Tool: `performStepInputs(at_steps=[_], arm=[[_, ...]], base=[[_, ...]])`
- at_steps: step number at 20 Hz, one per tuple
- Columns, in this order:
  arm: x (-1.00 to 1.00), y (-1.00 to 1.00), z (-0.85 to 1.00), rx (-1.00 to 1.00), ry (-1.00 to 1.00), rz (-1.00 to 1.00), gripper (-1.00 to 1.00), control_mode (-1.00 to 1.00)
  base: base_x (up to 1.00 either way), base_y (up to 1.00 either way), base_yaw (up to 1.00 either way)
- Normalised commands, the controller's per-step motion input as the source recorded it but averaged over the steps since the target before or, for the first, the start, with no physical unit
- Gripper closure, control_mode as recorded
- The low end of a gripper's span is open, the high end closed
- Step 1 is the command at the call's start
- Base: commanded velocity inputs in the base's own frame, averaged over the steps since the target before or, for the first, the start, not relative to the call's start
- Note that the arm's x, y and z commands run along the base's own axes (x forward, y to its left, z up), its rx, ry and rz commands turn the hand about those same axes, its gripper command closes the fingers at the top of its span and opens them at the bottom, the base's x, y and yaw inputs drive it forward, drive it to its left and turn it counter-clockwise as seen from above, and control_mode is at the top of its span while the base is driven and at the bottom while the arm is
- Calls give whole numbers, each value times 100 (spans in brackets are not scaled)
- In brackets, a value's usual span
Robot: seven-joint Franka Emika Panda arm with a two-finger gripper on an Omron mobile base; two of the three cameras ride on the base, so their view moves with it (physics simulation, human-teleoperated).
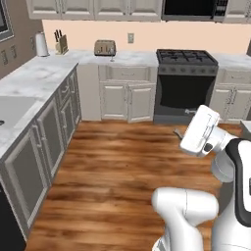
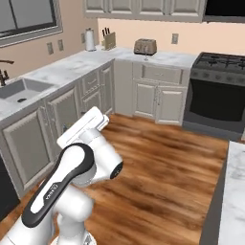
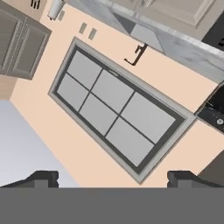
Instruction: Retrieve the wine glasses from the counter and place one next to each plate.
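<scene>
Pincer (image 3: 112, 178) is spread wide: in the hand view its two dark fingertips (image 3: 43, 176) sit far apart at the bottom with nothing clamped between them. That camera is rolled right over and aimed at the wall, so you get the big grey-paned window (image 3: 116, 114) slanting across the middle, with the tap (image 3: 137, 54) and the sink (image 3: 146, 33) hanging above it.

The base views show what the hand view doesn't. The white arm (image 1: 188, 210) is folded up over the wooden floor (image 1: 112, 166), well apart from the bench (image 1: 34, 78), which runs along the left wall and turns the corner along the back wall.

As for the wine glass (image 1: 112, 58), from the left base view there's just a tiny greyish speck touching or just beside the toaster (image 1: 105, 47), on its front right side, near the bench's front edge. It's too small for me to make out a stem or a bowl. The right base view gives the same little thing (image 2: 146, 57) in front of the toaster (image 2: 145, 46), no clearer.

In the bench's back corner stand a knife block (image 1: 61, 44) and a paper towel roll (image 1: 41, 44). The stove (image 1: 186, 63) sits just right of the toaster's stretch.

The right base view adds the sink (image 2: 21, 90) sunk in the left run of bench (image 2: 62, 72), plus a strip of the marble island top (image 2: 234, 191) at the right edge.
</scene>
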Motion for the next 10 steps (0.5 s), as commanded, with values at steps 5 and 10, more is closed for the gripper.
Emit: performStepInputs(at_steps=[5,10], arm=[[0,0,0,0,0,0,-100,100],[0,0,0,0,0,0,-100,100]], base=[[100,1,-10],[100,31,-2]])
